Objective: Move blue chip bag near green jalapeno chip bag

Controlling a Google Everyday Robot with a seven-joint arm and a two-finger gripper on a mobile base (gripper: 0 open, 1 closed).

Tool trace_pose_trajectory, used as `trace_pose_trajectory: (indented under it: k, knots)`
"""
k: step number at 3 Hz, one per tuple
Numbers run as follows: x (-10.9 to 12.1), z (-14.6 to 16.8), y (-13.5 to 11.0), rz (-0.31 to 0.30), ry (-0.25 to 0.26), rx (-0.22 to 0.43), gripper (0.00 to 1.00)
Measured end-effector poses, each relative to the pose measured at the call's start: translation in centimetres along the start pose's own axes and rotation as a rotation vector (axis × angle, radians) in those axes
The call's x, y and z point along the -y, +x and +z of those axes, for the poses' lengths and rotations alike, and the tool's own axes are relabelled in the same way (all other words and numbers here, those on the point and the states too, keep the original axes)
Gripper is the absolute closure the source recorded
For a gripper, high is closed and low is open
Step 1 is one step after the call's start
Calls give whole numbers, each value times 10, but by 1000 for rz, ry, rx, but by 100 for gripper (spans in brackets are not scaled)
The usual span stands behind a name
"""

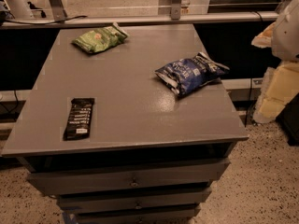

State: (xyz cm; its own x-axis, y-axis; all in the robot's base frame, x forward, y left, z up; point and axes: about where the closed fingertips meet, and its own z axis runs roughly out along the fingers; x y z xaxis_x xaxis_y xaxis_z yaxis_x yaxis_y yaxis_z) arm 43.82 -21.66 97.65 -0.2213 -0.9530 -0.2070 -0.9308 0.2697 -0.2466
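Observation:
The blue chip bag [190,73] lies on the right side of the grey table [131,111], dark blue foil with white lettering and wrinkled ends. The green jalapeno chip bag [99,38] lies at the far left of the table top, well apart from the blue bag. My gripper [276,93] shows as a pale cream shape at the right edge of the view. It hangs beyond the table's right side under the white arm [288,28], and touches neither bag.
A flat black bar wrapper [79,118] lies near the table's front left. The table has drawers [133,182] below its front edge. A rail [140,18] runs behind the table. Speckled floor [271,181] lies to the right.

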Motion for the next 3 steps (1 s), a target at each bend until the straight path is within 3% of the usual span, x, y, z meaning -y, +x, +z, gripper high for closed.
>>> trace_pose_trajectory:
  k: [2,3]
  knots:
    - [5,3,1,-14,20,17,0]
    - [28,21,9,-15,66,42,0]
